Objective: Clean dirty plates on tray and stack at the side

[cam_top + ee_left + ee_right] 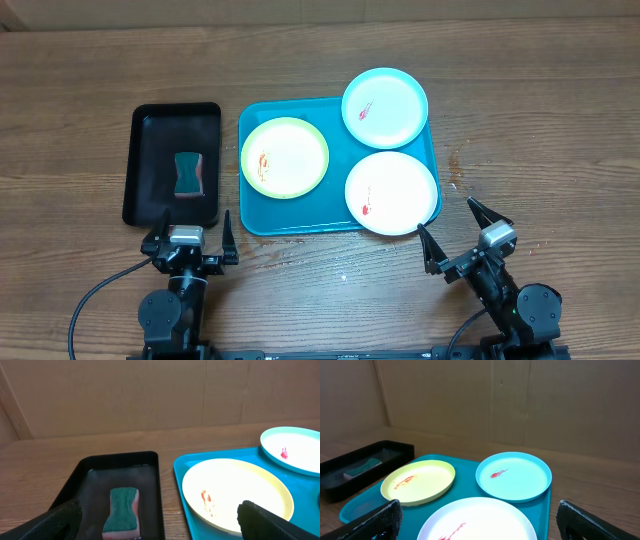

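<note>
A teal tray (pixel 252 218) holds three plates, each with red smears: a yellow-green plate (pixel 285 157) at the left, a light blue plate (pixel 385 108) at the back right, and a white plate (pixel 392 192) at the front right. A green and pink sponge (pixel 187 174) lies in a black tray (pixel 145 125) to the left. My left gripper (pixel 190 238) is open and empty in front of the black tray. My right gripper (pixel 462 236) is open and empty, just front right of the white plate. The wrist views show the sponge (pixel 121 511) and the three plates (pixel 500 477).
The wooden table (pixel 540 110) stretches bare to the right of the teal tray and to the far left. A cardboard wall (pixel 520 400) stands behind the table.
</note>
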